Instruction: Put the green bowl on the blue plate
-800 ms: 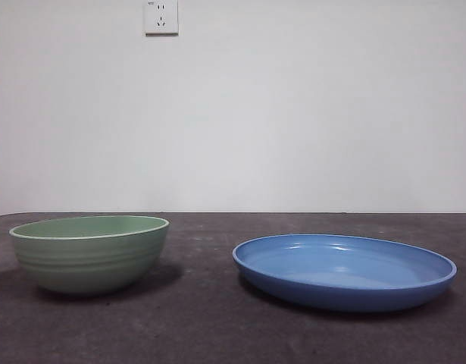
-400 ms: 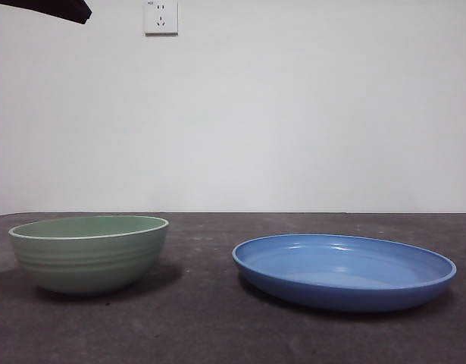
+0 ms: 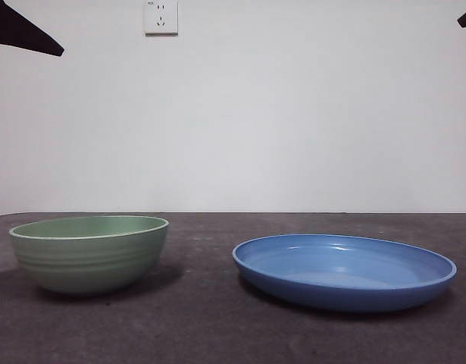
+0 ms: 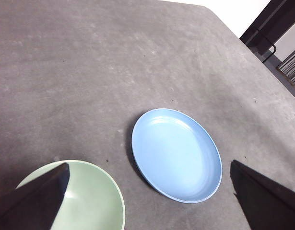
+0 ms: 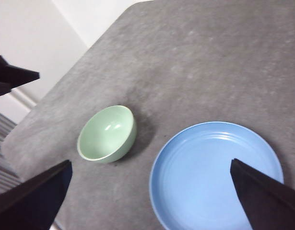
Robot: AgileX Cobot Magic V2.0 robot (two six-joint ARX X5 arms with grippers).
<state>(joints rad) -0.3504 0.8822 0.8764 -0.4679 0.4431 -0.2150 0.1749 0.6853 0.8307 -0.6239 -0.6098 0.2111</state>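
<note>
- No legible text, brand, number or sign is present in any view.
- Wall socket [image 3: 161, 17], on the far wall at upper left of the front view: small dark marks near its top edge, too small to read.
- Green bowl [image 3: 89, 252], near left: faint horizontal ridges only; no lettering.
- Blue plate [image 3: 344, 271], near right: plain glossy surface; no lettering.
- Table [image 3: 202, 326]: unmarked dark surface.

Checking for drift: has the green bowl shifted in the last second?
No. The green bowl sits at the same spot left of the blue plate, same gap.
</note>
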